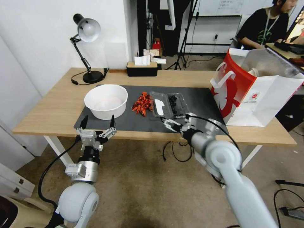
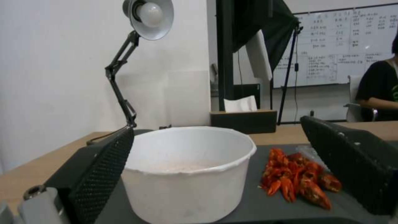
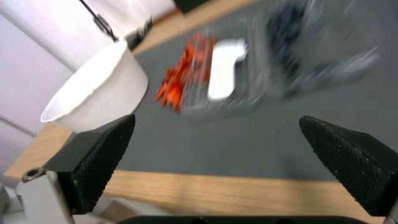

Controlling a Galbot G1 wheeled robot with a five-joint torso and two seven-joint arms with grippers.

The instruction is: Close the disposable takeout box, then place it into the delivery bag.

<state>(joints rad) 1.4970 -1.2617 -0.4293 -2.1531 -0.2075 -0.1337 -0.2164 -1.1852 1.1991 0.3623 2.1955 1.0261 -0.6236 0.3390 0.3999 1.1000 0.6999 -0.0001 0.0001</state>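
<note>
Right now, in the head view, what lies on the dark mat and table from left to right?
White bowl → red crayfish pile → open clear takeout box → red-and-white delivery bag.

I can make out little that reads; the delivery bag (image 1: 253, 91) stands to my right of the takeout box (image 1: 169, 106), and on its white side sits a small round red logo (image 1: 254, 96) whose lettering is too small for me to tell; a large white figure (image 1: 228, 90) marks its red face, more shape than letter; behind the tissue box (image 2: 243, 119), on the far wall, hangs a whiteboard (image 2: 340, 46) covered in rows of handwritten characters and numbers, none of which I can read.
</note>
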